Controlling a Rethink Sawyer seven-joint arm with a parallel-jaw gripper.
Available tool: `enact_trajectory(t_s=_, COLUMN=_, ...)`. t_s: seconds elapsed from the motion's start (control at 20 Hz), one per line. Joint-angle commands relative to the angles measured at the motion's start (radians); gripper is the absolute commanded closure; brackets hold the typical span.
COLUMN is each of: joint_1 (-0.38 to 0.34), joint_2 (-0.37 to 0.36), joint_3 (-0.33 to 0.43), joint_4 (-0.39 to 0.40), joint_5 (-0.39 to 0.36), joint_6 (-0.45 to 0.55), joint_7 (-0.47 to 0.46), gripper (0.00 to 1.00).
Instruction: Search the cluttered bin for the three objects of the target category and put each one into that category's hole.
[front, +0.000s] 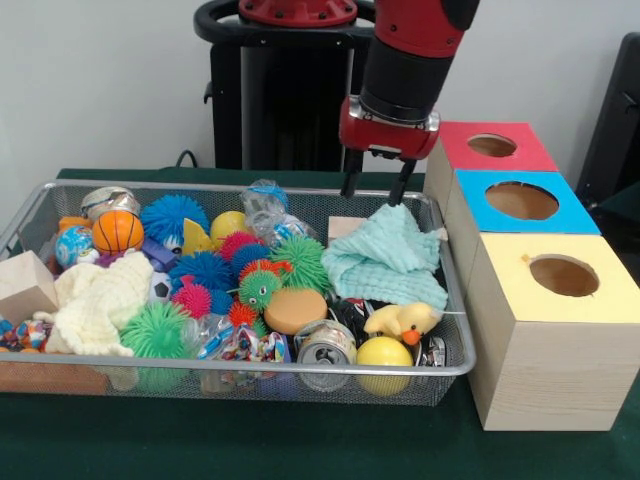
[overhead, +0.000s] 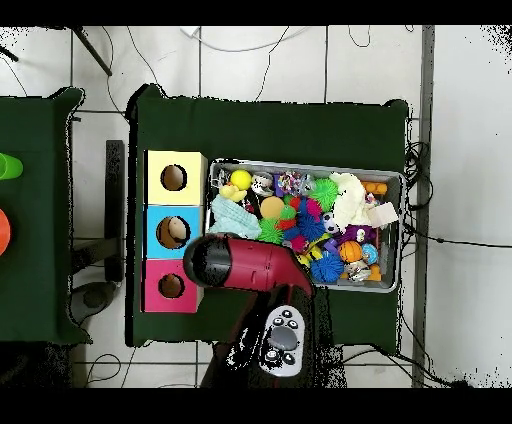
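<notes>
We note the pincer (front: 376, 190) hanging over the far right corner of the wire mesh bin (front: 300, 371), its two dark fingers fully parted and holding nothing. Directly below and slightly nearer the camera lies the crumpled mint-green knitted cloth (front: 390, 255), spread with no clear long axis. Target category is not shown; we judge the cloth the likely pick, needing a short straight descent. The three wooden boxes with holes, red-topped (front: 492, 146), blue-topped (front: 522, 201) and yellow-topped (front: 563, 275), stand just beside the bin on the green worktop (front: 300, 445)
</notes>
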Motion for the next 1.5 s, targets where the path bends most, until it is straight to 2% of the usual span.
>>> enact_trajectory(t_s=0.05, joint_1=-0.058, joint_2=-0.016, joint_3=0.096, joint_4=0.029, joint_5=-0.074, joint_6=0.050, joint_7=0.002, gripper=0.00)
enact_trajectory(t_s=0.25, joint_1=-0.079, joint_2=-0.024, joint_3=0.107, joint_4=0.028, joint_5=-0.092, joint_6=0.061, joint_7=-0.003, gripper=0.00)
enact_trajectory(t_s=0.6, joint_1=-0.075, joint_2=-0.015, joint_3=0.110, joint_4=-0.015, joint_5=-0.104, joint_6=0.102, joint_7=0.021, gripper=0.00)
enact_trajectory(t_s=1.15, joint_1=-0.061, joint_2=0.135, joint_3=0.111, joint_4=-0.195, joint_5=-0.105, joint_6=0.142, joint_7=0.034, gripper=0.00)
enact_trajectory(t_s=1.5, joint_1=-0.062, joint_2=0.208, joint_3=0.127, joint_4=-0.273, joint_5=-0.104, joint_6=0.145, joint_7=0.023, gripper=0.00)
